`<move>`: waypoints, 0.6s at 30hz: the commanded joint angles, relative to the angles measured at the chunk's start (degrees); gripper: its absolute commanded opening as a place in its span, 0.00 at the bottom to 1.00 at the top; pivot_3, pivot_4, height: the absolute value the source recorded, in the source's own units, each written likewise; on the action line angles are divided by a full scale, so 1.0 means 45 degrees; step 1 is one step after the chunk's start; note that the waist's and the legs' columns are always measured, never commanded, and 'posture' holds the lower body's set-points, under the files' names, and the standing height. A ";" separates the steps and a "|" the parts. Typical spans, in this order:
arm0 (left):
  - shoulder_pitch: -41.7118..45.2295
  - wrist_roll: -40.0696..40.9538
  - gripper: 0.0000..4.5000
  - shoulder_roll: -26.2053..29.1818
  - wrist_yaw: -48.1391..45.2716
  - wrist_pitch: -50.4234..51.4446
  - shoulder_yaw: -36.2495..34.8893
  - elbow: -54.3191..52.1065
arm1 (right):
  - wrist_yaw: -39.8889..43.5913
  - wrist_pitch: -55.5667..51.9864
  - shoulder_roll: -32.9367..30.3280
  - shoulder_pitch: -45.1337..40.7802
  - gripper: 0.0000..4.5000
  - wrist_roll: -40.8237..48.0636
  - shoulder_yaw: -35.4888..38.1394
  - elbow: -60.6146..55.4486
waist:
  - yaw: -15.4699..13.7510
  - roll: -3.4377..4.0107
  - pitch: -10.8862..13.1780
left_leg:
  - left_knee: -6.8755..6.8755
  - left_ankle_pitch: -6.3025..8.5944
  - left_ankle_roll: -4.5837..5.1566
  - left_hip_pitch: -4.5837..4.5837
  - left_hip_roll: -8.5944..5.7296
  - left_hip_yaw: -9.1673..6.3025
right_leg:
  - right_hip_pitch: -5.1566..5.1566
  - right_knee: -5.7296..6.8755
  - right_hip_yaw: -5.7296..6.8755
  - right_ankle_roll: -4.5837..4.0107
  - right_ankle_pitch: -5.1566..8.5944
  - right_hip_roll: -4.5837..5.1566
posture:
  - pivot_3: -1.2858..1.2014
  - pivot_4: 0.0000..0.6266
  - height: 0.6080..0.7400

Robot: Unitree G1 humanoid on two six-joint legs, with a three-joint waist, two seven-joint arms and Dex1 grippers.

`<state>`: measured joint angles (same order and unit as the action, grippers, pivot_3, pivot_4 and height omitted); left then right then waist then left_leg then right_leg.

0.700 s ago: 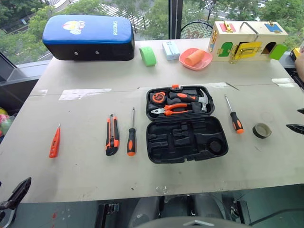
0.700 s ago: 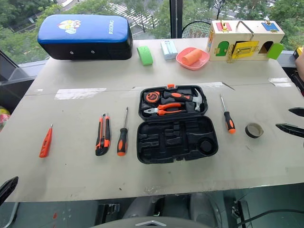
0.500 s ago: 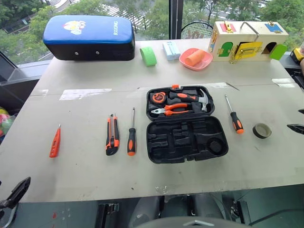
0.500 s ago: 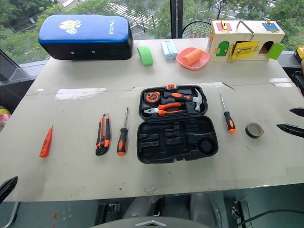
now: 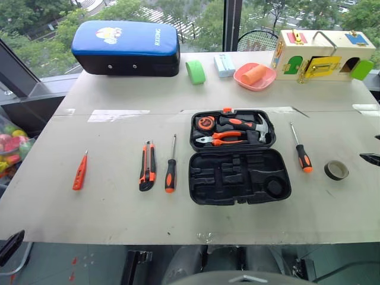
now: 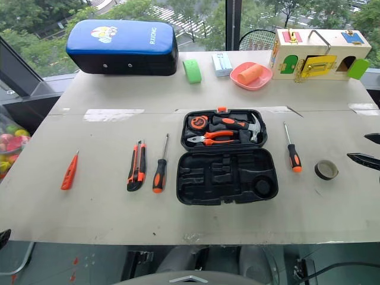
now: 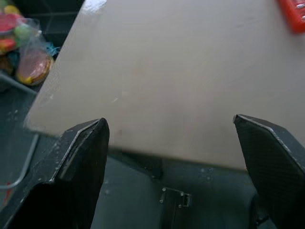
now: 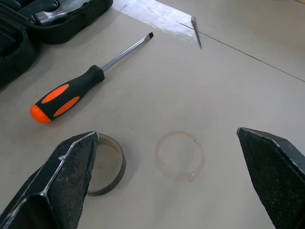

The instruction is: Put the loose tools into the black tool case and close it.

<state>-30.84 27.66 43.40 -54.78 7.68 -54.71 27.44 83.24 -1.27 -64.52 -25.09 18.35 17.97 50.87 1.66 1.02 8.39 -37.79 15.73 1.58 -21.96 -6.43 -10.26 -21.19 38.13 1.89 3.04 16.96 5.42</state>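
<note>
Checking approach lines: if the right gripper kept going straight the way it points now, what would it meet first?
Probably bare table. The right gripper, jaws open, has the tape roll beside one finger, off the centre line; depth is unclear.

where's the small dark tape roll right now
The tape roll lies flat on the table at the robot's right, just beyond the right-hand screwdriver from the open tool case, near the open right gripper.

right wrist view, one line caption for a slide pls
Open right gripper hovering over the table, with the dark tape roll and a screwdriver lying ahead.
</note>
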 commanded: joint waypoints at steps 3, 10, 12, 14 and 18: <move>0.0050 0.0474 0.99 0.0236 -0.1220 -0.0629 0.0273 -0.0867 | 0.0422 -0.0420 -0.0185 0.0269 1.00 0.0538 0.0404 -0.1340 | -0.0126 -0.0014 -0.0007 | 0.0001 0.0013 0.0022 0.0002 0.0001 0.0073 | -0.0012 -0.0004 -0.0073 0.0006 -0.0003 0.0009 | 0.52 0.24 0.96; 0.0032 0.2662 0.99 0.0516 -0.0696 0.2759 0.0752 -0.7804 | 0.0250 -0.3408 0.0408 0.1734 1.00 0.2814 0.0906 -0.7655 | -0.0210 -0.0034 -0.0013 | -0.0001 0.0017 0.0029 0.0004 0.0037 0.0110 | -0.0024 -0.0005 -0.0110 0.0008 -0.0007 -0.0010 | 0.52 0.24 0.96; -0.0025 0.3549 0.99 0.0696 -0.0395 0.4069 0.1167 -1.0002 | -0.0101 -0.4178 0.0657 0.2296 1.00 0.3460 0.0960 -0.9649 | -0.0215 -0.0054 -0.0023 | -0.0001 0.0021 0.0032 -0.0008 0.0054 0.0109 | -0.0032 -0.0016 -0.0112 0.0009 -0.0007 -0.0025 | 0.52 0.24 0.96; 0.0001 0.4048 0.99 0.0960 0.0110 0.5091 0.1750 -1.1724 | -0.0431 -0.4830 0.0862 0.2598 1.00 0.3961 0.0968 -1.1088 | -0.0221 -0.0044 -0.0017 | -0.0001 0.0021 0.0033 -0.0010 0.0055 0.0128 | -0.0039 -0.0018 -0.0130 0.0011 -0.0008 -0.0025 | 0.52 0.24 0.96; 0.0869 0.5926 0.99 0.1941 0.1928 0.7760 0.3224 -1.4481 | -0.1149 -0.5679 0.1297 0.2697 1.00 0.4760 0.0672 -1.3544 | -0.0210 -0.0046 -0.0015 | 0.0001 0.0021 0.0035 -0.0023 0.0066 0.0168 | -0.0072 -0.0013 -0.0174 0.0012 -0.0009 -0.0038 | 0.52 0.24 0.96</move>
<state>-28.35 50.22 50.65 -49.96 38.06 -41.48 -33.72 79.40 -25.39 -58.82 -12.42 37.13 20.56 -5.14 0.72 0.81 8.32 -37.78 15.82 1.73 -22.03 -6.05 -9.41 -21.52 38.09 1.01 3.09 16.92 5.18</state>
